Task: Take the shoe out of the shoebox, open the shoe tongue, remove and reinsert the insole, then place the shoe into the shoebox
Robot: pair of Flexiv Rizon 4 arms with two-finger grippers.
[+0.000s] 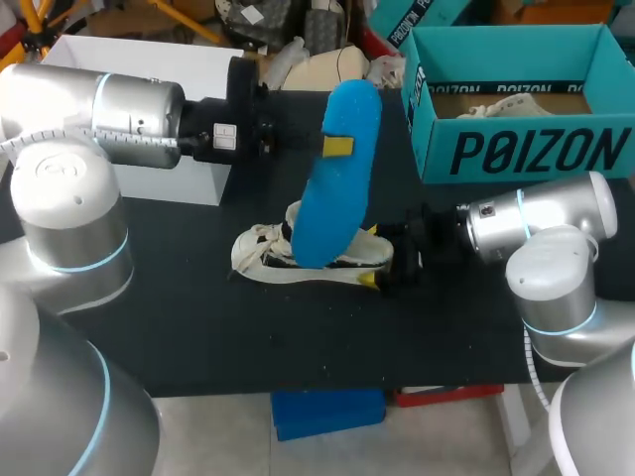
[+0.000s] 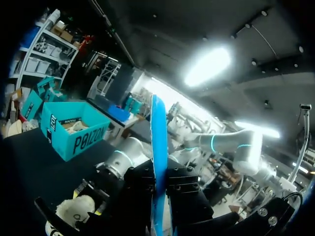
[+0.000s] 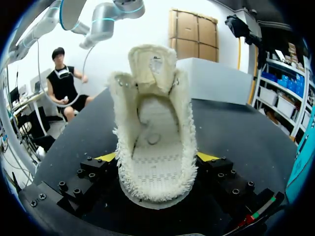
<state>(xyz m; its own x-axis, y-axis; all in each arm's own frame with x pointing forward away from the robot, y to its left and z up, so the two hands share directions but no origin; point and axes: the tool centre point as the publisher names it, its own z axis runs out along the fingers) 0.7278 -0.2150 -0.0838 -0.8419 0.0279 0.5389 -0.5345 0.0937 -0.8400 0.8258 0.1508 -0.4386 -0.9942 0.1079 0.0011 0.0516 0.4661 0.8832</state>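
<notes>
A blue insole (image 1: pixel 337 188) hangs upright over the shoe, its lower end well above the shoe's opening. My left gripper (image 1: pixel 335 147) is shut on its upper part. In the left wrist view the insole (image 2: pixel 158 147) stands edge-on between that gripper's (image 2: pixel 158 189) fingers. The cream shoe (image 1: pixel 263 253) lies on the black table (image 1: pixel 198 327). My right gripper (image 1: pixel 375 256) is closed around its heel from both sides. In the right wrist view the shoe (image 3: pixel 155 123) gapes with its tongue up and no insole inside, between the right gripper's (image 3: pixel 156 158) yellow tips. The teal shoebox (image 1: pixel 526 149) stands open at the back right.
A white box (image 1: pixel 198 69) stands at the back left behind my left arm. Another pale shoe (image 1: pixel 506 102) lies inside the shoebox. Bare table stretches along the front edge, in front of the shoe.
</notes>
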